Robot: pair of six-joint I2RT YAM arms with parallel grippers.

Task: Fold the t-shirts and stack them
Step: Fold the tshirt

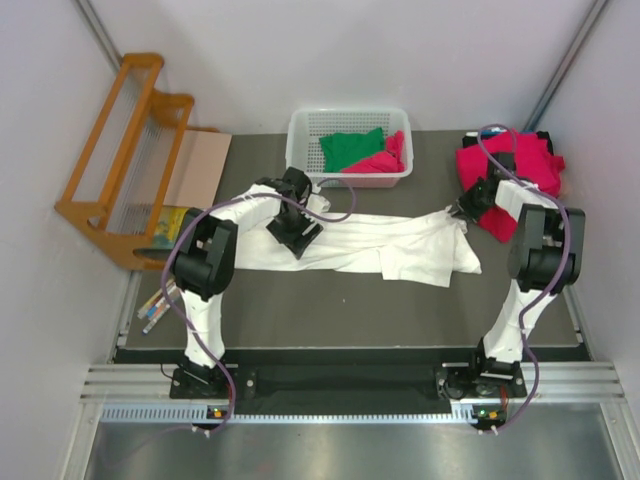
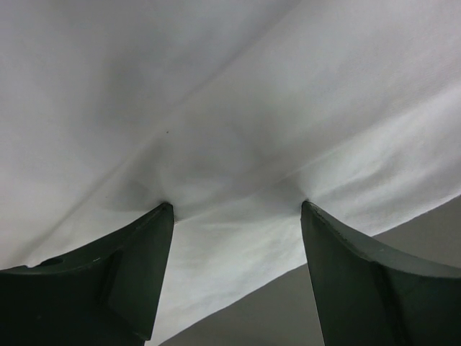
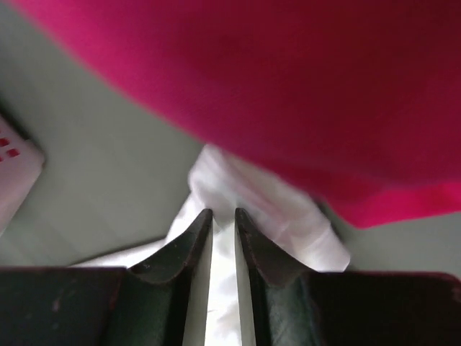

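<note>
A large white t-shirt [image 1: 400, 250] lies crumpled in a long band across the middle of the dark table. My left gripper [image 1: 295, 228] stands on its left part. In the left wrist view it [image 2: 238, 209] is open, both fingertips [image 2: 162, 216] pressing into the white cloth [image 2: 238, 130] far apart. My right gripper [image 1: 463, 212] is at the shirt's right end. In the right wrist view it [image 3: 220, 213] is shut on a fold of the white t-shirt [image 3: 288, 216]. Crimson-pink t-shirts [image 1: 510, 170] [image 3: 324, 94] lie heaped just behind it.
A white lattice basket [image 1: 300, 130] at the back centre holds a green t-shirt [image 1: 350, 148] and a crimson-pink one [image 1: 385, 160]. A wooden rack [image 1: 120, 150] and a brown board [image 1: 205, 165] stand at the back left. Pens [image 1: 155, 310] lie by the left edge.
</note>
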